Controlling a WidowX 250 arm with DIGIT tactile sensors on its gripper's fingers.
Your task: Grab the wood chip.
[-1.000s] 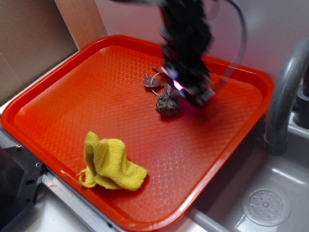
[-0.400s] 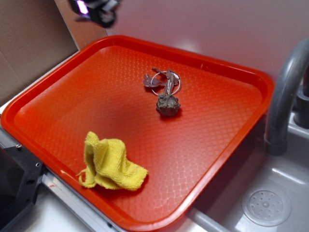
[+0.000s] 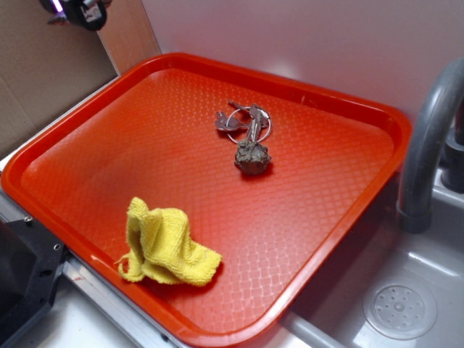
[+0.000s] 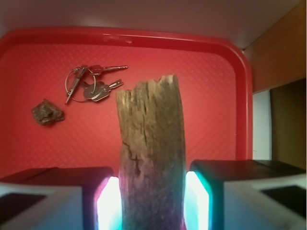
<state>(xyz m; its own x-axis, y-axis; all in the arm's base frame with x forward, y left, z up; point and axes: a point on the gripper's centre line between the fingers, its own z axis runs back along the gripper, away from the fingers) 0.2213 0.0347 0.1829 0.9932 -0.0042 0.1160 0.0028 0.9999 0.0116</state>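
Note:
In the wrist view the wood chip (image 4: pixel 151 139), a weathered grey-brown sliver, stands upright between the two lit pads of my gripper (image 4: pixel 152 191). The gripper is shut on it and holds it well above the red tray (image 4: pixel 206 86). In the exterior view the gripper (image 3: pixel 76 11) is a dark shape high at the top left corner, beyond the tray's far left rim (image 3: pixel 87 101). It is partly cut off by the frame edge, and the chip cannot be made out there.
Metal keys on a ring (image 3: pixel 243 121) (image 4: pixel 88 86) lie in the tray's far middle, with a dark knobbly clump (image 3: pixel 252 157) (image 4: pixel 47 113) beside them. A crumpled yellow cloth (image 3: pixel 165 246) sits near the front rim. A grey faucet (image 3: pixel 428 138) and sink drain (image 3: pixel 399 310) are at right, and cardboard (image 3: pixel 43 65) at left.
The gripper has left the spot over the keys and clump, rising and swinging to the top left corner. The keys, clump and cloth lie where they were.

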